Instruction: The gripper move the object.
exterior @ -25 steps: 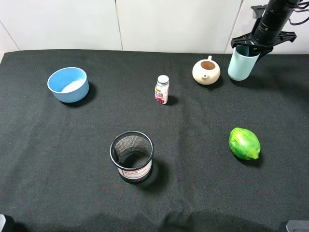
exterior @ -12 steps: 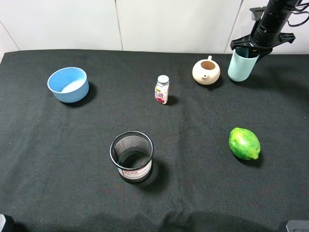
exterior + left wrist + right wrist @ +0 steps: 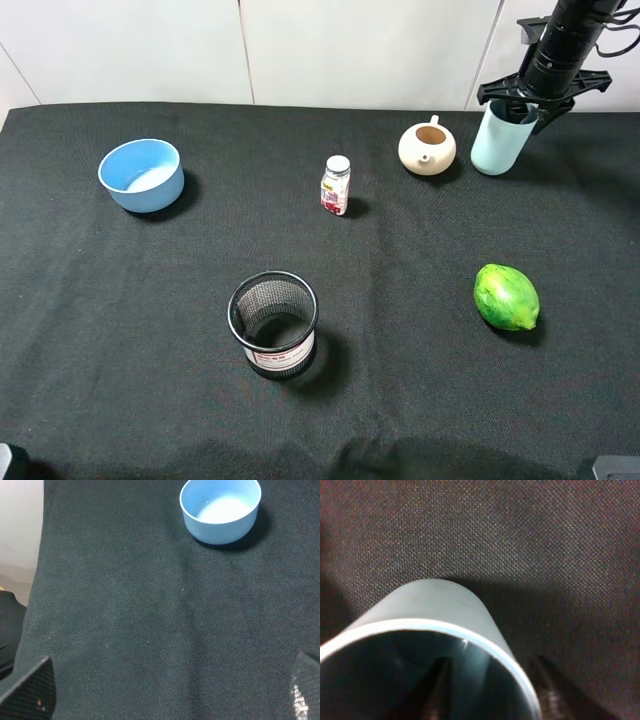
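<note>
The left gripper (image 3: 165, 692) hangs with its fingers spread wide over the black cloth (image 3: 125, 605), near the blue bowl (image 3: 142, 175) at ten o'clock. At two o'clock, just right of the cream teapot (image 3: 427, 147), the teal cup (image 3: 497, 145) stands upright. The right gripper (image 3: 524, 98) pinches its rim wall.

Right tool (image 3: 518, 100) on rim of upright pale teal cup (image 3: 495, 145), cup just beside cream teapot (image 3: 427, 148); black cloth (image 3: 400, 300) beneath
</note>
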Robot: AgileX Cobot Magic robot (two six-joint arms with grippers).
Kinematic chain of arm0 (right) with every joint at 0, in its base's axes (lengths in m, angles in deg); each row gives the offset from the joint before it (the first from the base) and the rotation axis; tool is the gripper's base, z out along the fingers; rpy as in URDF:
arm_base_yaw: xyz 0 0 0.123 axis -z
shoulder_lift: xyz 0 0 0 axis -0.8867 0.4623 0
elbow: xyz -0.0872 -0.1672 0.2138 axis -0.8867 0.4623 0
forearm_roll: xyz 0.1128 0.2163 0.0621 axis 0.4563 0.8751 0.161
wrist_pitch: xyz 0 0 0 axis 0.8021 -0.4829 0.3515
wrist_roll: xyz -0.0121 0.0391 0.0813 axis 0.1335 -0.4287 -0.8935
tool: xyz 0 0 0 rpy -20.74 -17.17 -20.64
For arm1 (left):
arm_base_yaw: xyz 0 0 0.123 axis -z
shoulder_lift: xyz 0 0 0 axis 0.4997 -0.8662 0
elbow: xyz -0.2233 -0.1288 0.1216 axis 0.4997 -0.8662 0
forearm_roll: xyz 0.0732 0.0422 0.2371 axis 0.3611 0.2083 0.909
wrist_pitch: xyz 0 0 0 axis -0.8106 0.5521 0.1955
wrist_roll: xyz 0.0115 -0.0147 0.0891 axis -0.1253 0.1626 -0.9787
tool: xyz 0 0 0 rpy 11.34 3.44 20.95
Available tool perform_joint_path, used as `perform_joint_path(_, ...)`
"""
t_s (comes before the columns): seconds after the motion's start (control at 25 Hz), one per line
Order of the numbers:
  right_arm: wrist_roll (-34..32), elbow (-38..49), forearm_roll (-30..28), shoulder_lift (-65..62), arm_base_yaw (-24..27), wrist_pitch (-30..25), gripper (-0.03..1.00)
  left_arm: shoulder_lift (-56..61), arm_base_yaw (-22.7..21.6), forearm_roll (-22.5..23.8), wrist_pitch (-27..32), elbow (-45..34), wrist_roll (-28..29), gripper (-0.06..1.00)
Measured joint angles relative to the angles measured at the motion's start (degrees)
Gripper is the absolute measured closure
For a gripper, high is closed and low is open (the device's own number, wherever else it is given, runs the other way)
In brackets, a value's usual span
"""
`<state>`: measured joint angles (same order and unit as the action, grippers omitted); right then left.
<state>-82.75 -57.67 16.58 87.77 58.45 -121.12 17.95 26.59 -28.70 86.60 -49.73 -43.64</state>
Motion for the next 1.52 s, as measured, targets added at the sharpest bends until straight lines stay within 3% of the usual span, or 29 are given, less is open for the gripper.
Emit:
perform_joint_path(0.2, 0.0, 0.0, 0.0, 0.0, 0.0, -1.2, 0.37, 0.0, 0.0, 0.0, 0.0, 0.0, 0.0, -0.05)
perform_joint_path(0.32, 0.0, 0.0, 0.0, 0.0, 0.0, -1.3, 0.32, 0.0, 0.0, 0.0, 0.0, 0.0, 0.0, -0.05)
perform_joint_path(1.12, 0.0, 0.0, 1.1, -3.4, 0.0, -1.5, 0.31, 0.0, 0.0, 0.0, 0.0, 0.0, 0.0, -0.05)
perform_joint_path(1.52, 0.0, -3.0, 1.1, -5.1, 0.0, -8.4, 0.31, 0.0, 0.0, 0.0, 0.0, 0.0, 0.0, -0.05)
